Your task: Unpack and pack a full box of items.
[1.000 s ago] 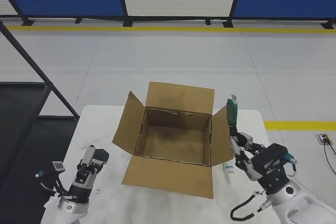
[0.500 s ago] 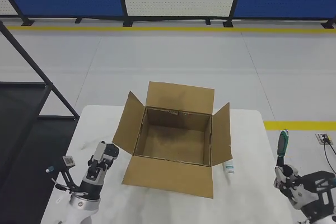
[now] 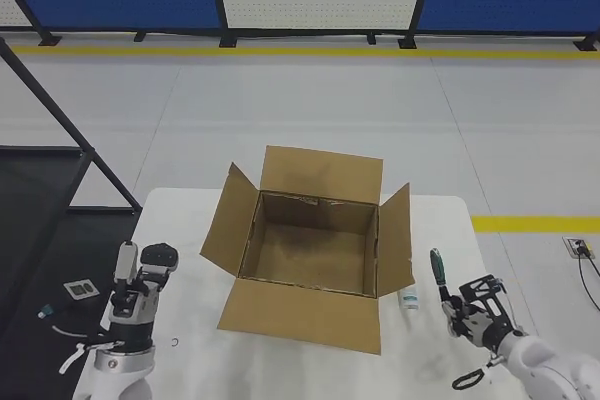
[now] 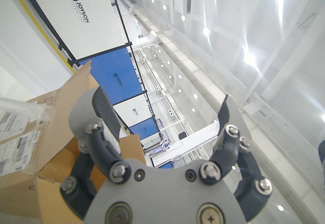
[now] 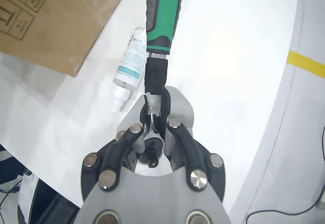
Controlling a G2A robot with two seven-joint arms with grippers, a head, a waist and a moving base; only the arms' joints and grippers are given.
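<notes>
1. Locate the desk [image 3: 175,215]. It carries the open box [image 3: 310,255] at its centre, with all four flaps folded outward. The box floor shows bare cardboard, with no items visible inside.

2. Check the left pincer [image 4: 162,103]. It sits at 8 o'clock from the box, near the desk's edge, tilted up toward the ceiling. Its fingers are spread apart and hold nothing.

3. Check the right pincer [image 5: 155,108]. It sits at 4 o'clock from the box, above the desk's right side. Its fingers are clamped on the dark shank of the green-handled tool [image 5: 165,1], and the handle projects toward 12 o'clock.

4. Note the small bottle [image 5: 132,57]. It lies on its side on the desk, just beside the box's near right corner and under the tool's line.

5. Judge the step: the unpacking looks all but complete, and the tool is the item in hand. The next move likely requires either lowering the tool onto bare desk clear of the bottle, or carrying it over the right flap into the box.
</notes>
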